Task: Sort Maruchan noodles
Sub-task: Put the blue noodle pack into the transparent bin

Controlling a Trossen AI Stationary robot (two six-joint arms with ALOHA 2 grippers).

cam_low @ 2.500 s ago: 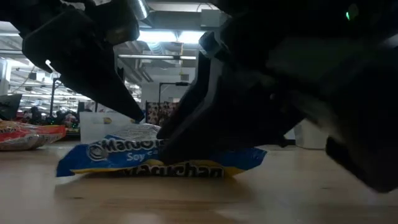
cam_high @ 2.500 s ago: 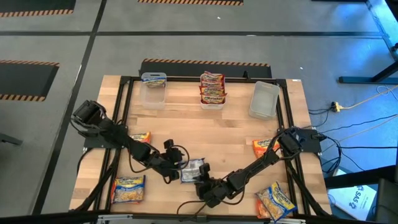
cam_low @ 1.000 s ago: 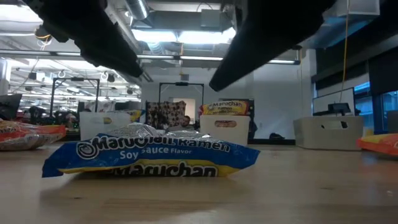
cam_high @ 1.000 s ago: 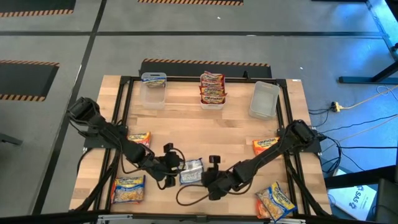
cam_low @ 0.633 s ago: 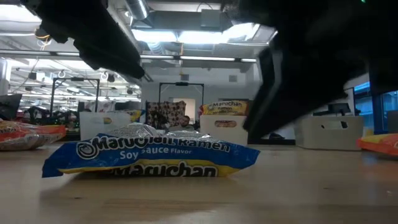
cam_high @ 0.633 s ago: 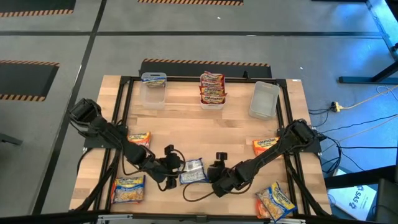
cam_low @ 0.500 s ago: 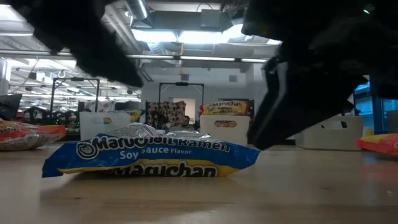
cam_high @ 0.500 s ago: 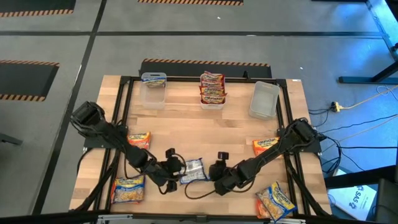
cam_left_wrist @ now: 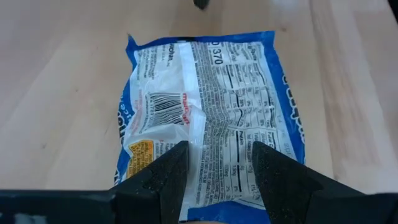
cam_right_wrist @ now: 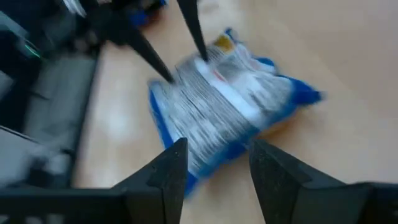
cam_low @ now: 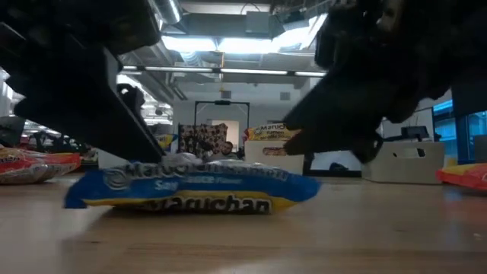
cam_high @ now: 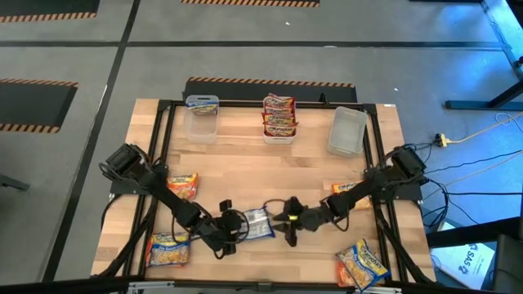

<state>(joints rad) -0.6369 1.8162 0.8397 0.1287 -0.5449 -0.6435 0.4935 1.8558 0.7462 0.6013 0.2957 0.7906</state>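
1. In the high view, the blue packet (cam_high: 257,224) lies flat on the wooden table (cam_high: 302,171) near its front edge, between the two arms. The left gripper (cam_high: 237,226) is at the packet's left end and the right gripper (cam_high: 284,222) is at its right end. At the back of the table stand three clear bins: the left bin (cam_high: 202,118) holds one packet, the middle bin (cam_high: 279,118) holds red packets, and the right bin (cam_high: 346,131) looks empty. Orange packets (cam_high: 169,249) lie at the table's front left and also on the right side.

2. In the low view, the blue packet (cam_low: 190,189) rests on the table, and dark arm parts hang over both its ends. Whether they touch it cannot be told here.

3. In the left wrist view, the left gripper (cam_left_wrist: 216,167) has its fingers (cam_left_wrist: 171,171) somewhat apart, lying over the near end of the blue packet (cam_left_wrist: 211,118). The packet shows its printed back side with a barcode. The fingers do not pinch it.

4. In the right wrist view, the right gripper (cam_right_wrist: 214,163) has its fingers (cam_right_wrist: 171,168) partly open, close to the blue packet (cam_right_wrist: 227,106) but holding nothing. The picture is blurred.
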